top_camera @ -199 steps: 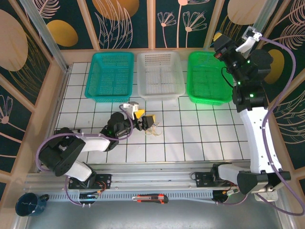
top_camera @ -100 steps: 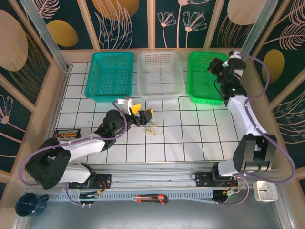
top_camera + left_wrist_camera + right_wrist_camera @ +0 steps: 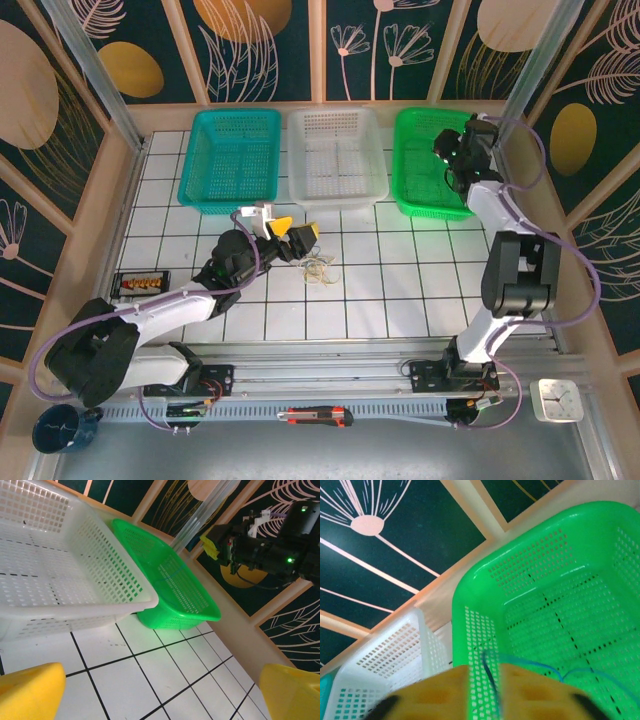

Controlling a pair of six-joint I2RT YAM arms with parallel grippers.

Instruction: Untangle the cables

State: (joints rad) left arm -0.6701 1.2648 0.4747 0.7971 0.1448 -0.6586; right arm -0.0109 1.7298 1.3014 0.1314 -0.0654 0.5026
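Note:
A small tangle of whitish and olive cables (image 3: 319, 268) lies on the white tiles just ahead of my left gripper (image 3: 296, 232), which is open with nothing between its yellow fingers. In the left wrist view the left gripper (image 3: 160, 695) looks over bare tiles. My right gripper (image 3: 447, 150) hangs over the green basket (image 3: 432, 209). In the right wrist view a thin blue cable (image 3: 492, 680) runs through the gap of the right gripper (image 3: 484, 690) and trails into the green basket (image 3: 470, 580). Its pads stand apart, wider than the cable.
A white basket (image 3: 335, 190) and a teal basket (image 3: 228, 205) stand beside the green one along the back. A small dark tray (image 3: 140, 284) sits at the left. A box cutter (image 3: 315, 416), a mug (image 3: 60, 428) and a clock (image 3: 555, 398) lie beyond the near rail.
The right arm has swung down and towards the near rail over the green basket, and its jaws have parted round the blue cable. The left gripper has shifted slightly towards the back.

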